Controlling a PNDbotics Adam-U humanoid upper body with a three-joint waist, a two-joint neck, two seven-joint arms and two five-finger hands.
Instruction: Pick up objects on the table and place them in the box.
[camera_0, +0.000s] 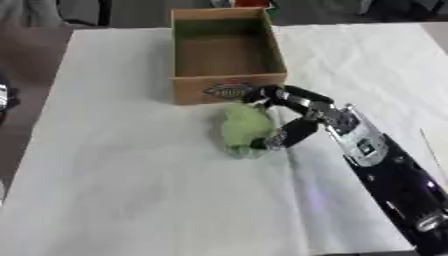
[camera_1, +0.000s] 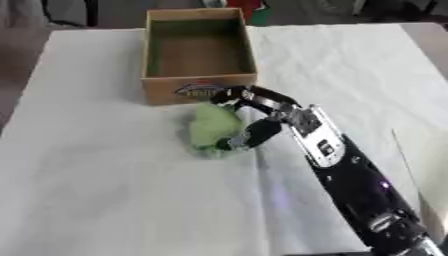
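The right hand (camera_0: 293, 116) reaches in from the lower right on a long black and silver arm (camera_0: 385, 170) and is curled round a pale green lump (camera_0: 245, 127) that looks like a leafy vegetable. Its upper fingers (camera_0: 271, 94) arch over the far top of the lump, while the thumb (camera_0: 284, 136) presses in from the near right side, so the green thing is pinched between them. The lump rests on the bench (camera_0: 131, 175), which is covered in a white cloth with faint creases. Whether the lump is lifted at all or lying fully on the cloth cannot be told.

Just beyond the hand, on the far side of the fingers, stands an open cardboard box (camera_0: 229, 90). Its near wall carries a printed label (camera_0: 229, 90), and the fingertips sit just in front of that label, very near the wall; whether they touch it cannot be told. The inside of the box shows a brown floor and greenish-shaded walls, with nothing visible in it. The green lump lies outside the box, just before its near wall and a little to the hand's left.

Far to the left of the hand, at the picture's left edge, a small silver and black part (camera_0: 3, 97) shows beside the bench; what it is cannot be made out.
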